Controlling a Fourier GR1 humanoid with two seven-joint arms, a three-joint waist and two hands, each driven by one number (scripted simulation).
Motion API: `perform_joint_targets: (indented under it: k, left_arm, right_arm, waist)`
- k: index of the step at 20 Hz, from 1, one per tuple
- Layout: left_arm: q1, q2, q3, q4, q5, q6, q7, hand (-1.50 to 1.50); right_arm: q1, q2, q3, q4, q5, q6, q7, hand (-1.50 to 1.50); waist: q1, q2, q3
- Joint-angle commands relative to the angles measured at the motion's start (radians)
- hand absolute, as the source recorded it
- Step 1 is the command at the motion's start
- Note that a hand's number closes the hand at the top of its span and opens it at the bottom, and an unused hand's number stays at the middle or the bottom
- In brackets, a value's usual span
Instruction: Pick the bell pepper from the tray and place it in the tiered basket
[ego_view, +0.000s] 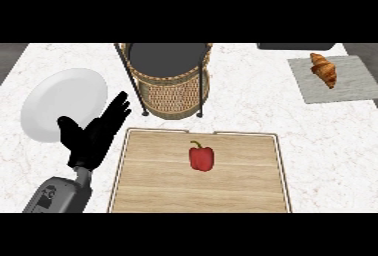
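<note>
Lying near the middle of the wooden tray (155, 190), the red bell pepper (201, 158) points its stem toward the wicker tiered basket (170, 92) just behind. A skewed grasp could roll its rounded body aside. The left hand (90, 140) hovers beside the tray's left edge, fingers straight and spread, holding nothing.

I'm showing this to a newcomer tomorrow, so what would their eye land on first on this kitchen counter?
The red bell pepper lying alone in the middle of the wooden tray draws the eye first. Just behind the tray stands the wicker tiered basket, and the black left hand rests open at the tray's left, overlapping a white plate. A croissant lies on a grey mat at far right.
</note>
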Motion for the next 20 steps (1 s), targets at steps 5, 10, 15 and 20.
perform_joint_targets:
  k: [5, 10, 15, 20]
  left_arm:
    - [-0.008, 0.004, 0.002, -0.012, -0.020, -0.002, -0.001, 0.00]
    - [-0.004, 0.000, 0.002, 0.018, -0.021, -0.021, -0.019, 0.00]
    - [0.014, -0.025, 0.006, 0.011, -0.024, 0.002, -0.027, 0.00]
    - [0.038, -0.026, -0.001, 0.041, -0.033, -0.025, -0.063, 0.00]
  right_arm:
    - [0.038, 0.011, 0.064, -0.034, 0.319, -0.061, 0.349, -1.50]
    - [0.089, 0.011, 0.075, -0.060, 0.483, -0.004, 0.527, -1.50]
    - [0.024, 0.011, 0.099, -0.071, 0.622, 0.064, 0.747, -1.50]
    - [-0.145, 0.011, 0.101, -0.030, 0.731, 0.118, 0.998, -1.50]
  waist:
    - [0.017, 0.013, 0.000]
    - [0.009, 0.016, -0.001]
    - [0.005, 0.010, 0.000]
    - [-0.003, 0.005, 0.001]
